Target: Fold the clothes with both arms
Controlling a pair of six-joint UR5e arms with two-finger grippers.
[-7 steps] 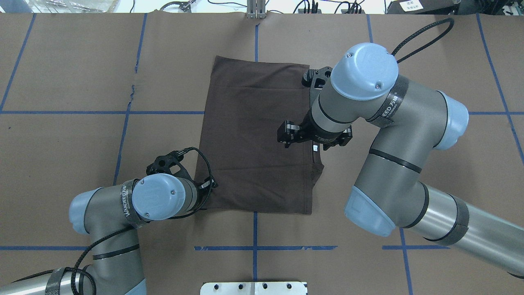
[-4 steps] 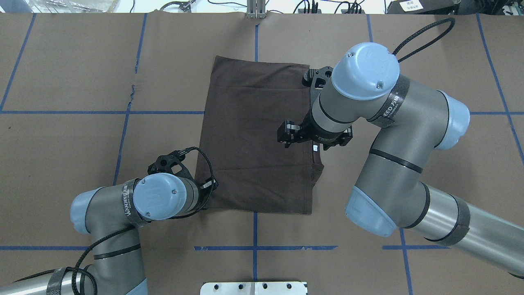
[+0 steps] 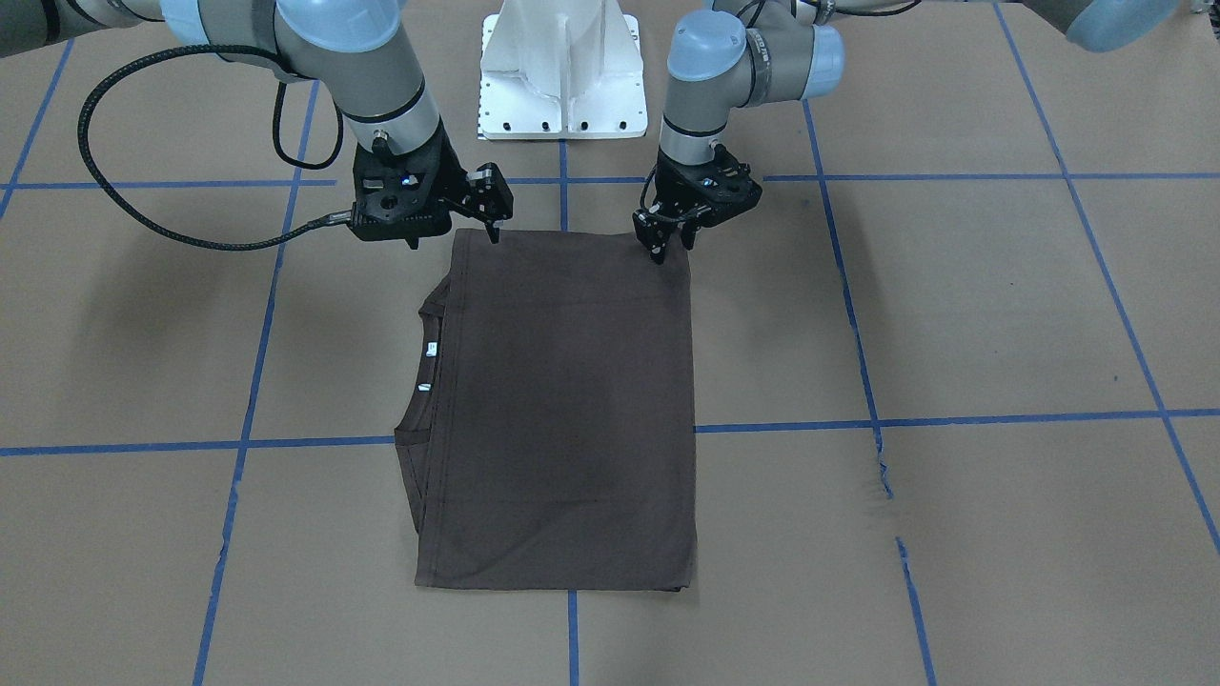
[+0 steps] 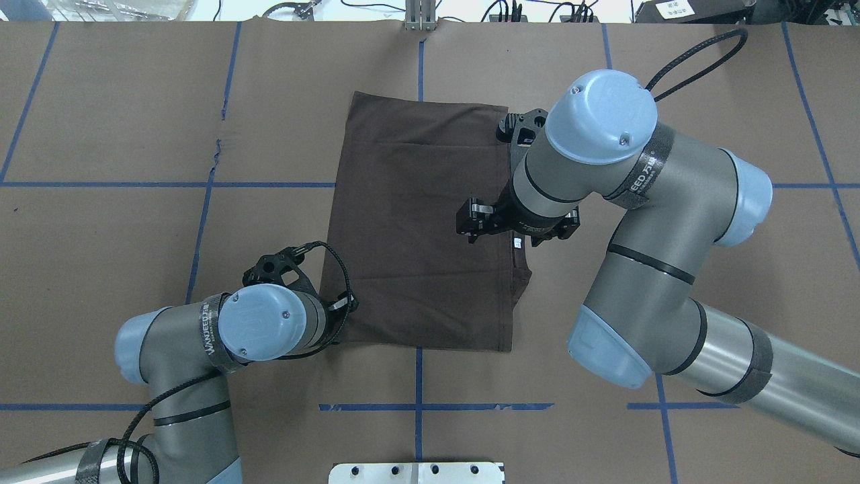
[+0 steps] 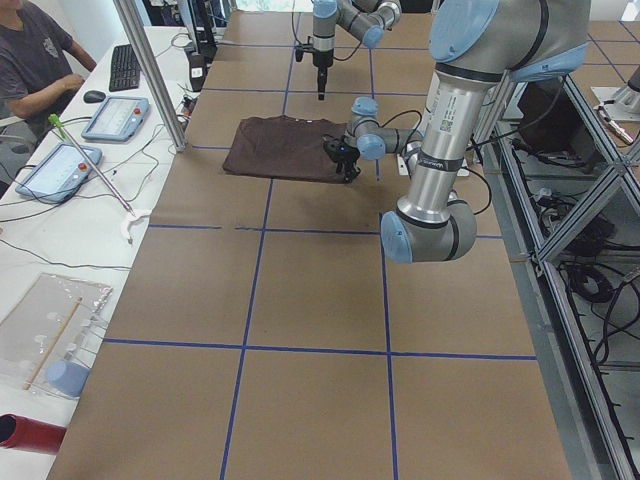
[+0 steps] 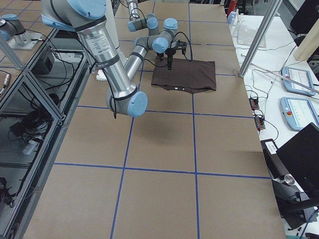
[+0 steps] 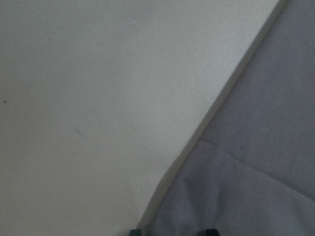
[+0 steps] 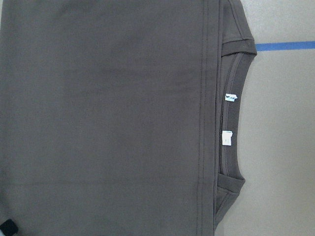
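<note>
The dark brown T-shirt (image 3: pixel 562 400) lies folded into 1 flat rectangle in the middle of the brown paper-covered table (image 3: pixel 953 314), with its ribbed collar (image 8: pixel 229 118) and 2 small white neck labels (image 8: pixel 230 97) showing along the edge on the robot's right. The left gripper (image 3: pixel 671 250) sits low at the shirt's robot-side corner on the robot's left, its 2 fingers spread and clasping nothing, the cloth's edge running between the tips. The right gripper (image 3: pixel 454 238) hangs above the shirt's collar side, clear of the cloth, jaws wide apart and empty.
</note>
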